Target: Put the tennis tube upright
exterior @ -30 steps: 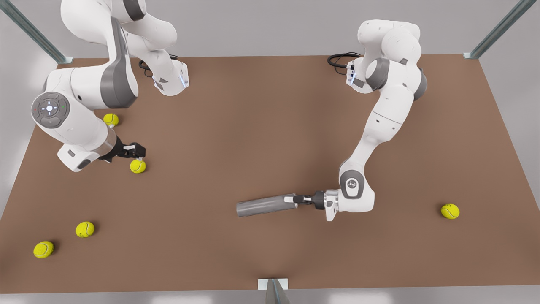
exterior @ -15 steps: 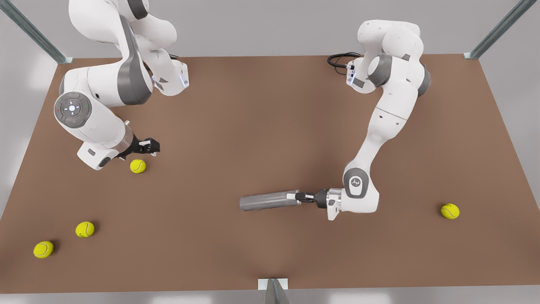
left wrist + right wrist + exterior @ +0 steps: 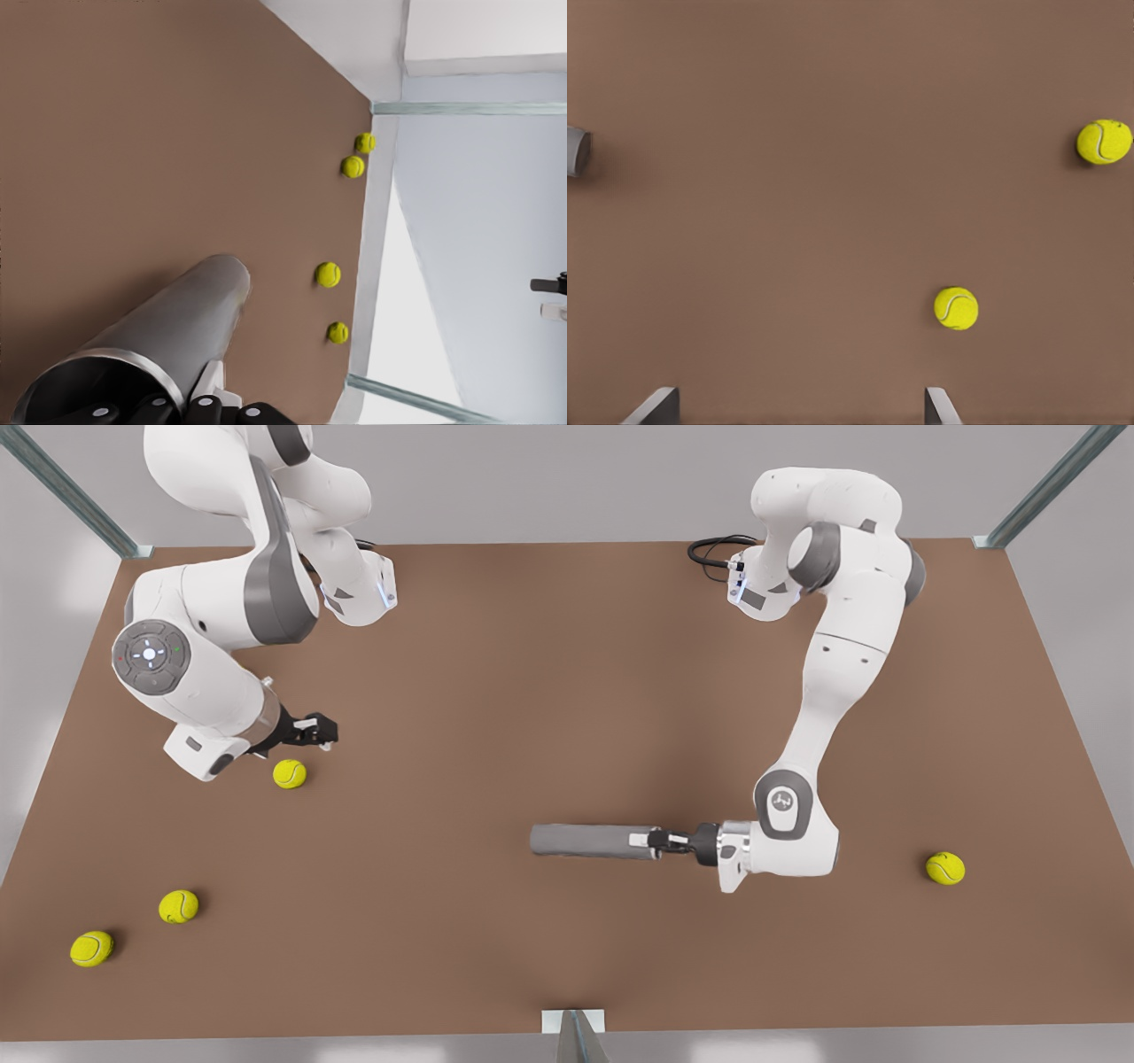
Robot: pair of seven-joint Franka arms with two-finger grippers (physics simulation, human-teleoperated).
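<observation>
The tennis tube is horizontal in the air above the brown table (image 3: 532,691), near the table's middle. The left gripper (image 3: 657,841) is clamping the tube's rim. The right gripper (image 3: 324,731), fingers parted, is hovering beside a tennis ball (image 3: 289,773).

- Brown tabletop (image 3: 549,691), matte, w/ soft even light.
- Pale grey walls (image 3: 549,478) behind.
- Metal frame struts (image 3: 1045,487) at 11 & 1 o'clock corners.
</observation>
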